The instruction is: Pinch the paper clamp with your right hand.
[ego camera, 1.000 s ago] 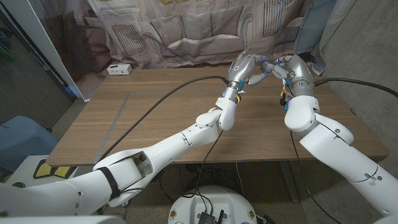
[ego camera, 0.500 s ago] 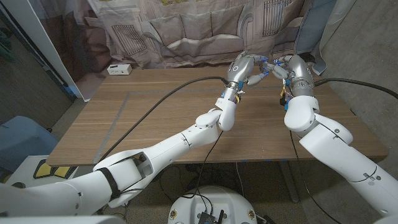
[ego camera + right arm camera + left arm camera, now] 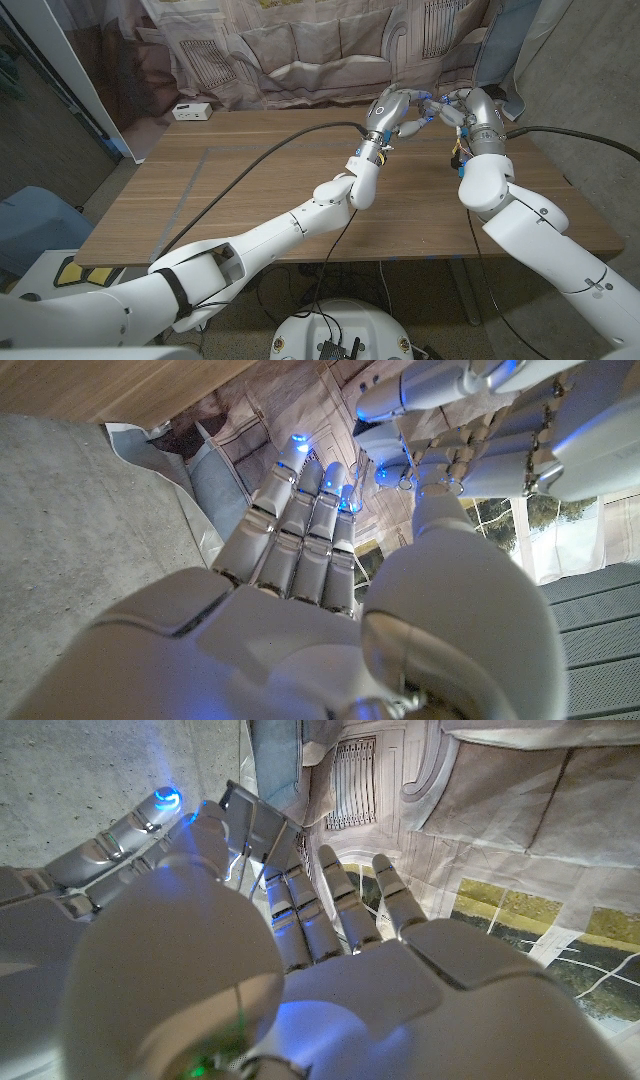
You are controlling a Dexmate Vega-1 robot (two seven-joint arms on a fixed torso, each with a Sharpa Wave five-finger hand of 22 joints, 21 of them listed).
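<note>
Almost nothing changes against a second ago: both hands stay raised over the far surface (image 3: 250,170), fingertips meeting. The right hand (image 3: 462,108) seems to pinch the clamp (image 3: 428,107) (tiny, hard to see), while the left hand (image 3: 392,108) holds its other side. The pinch probably stands.

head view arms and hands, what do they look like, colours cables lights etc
Both arms are glossy white with rounded shells and ball-like joints. The left hand and right hand are silver-grey metal with segmented fingers and blue lights at the fingertips. A black cable runs along the left arm, another to the right.
</note>
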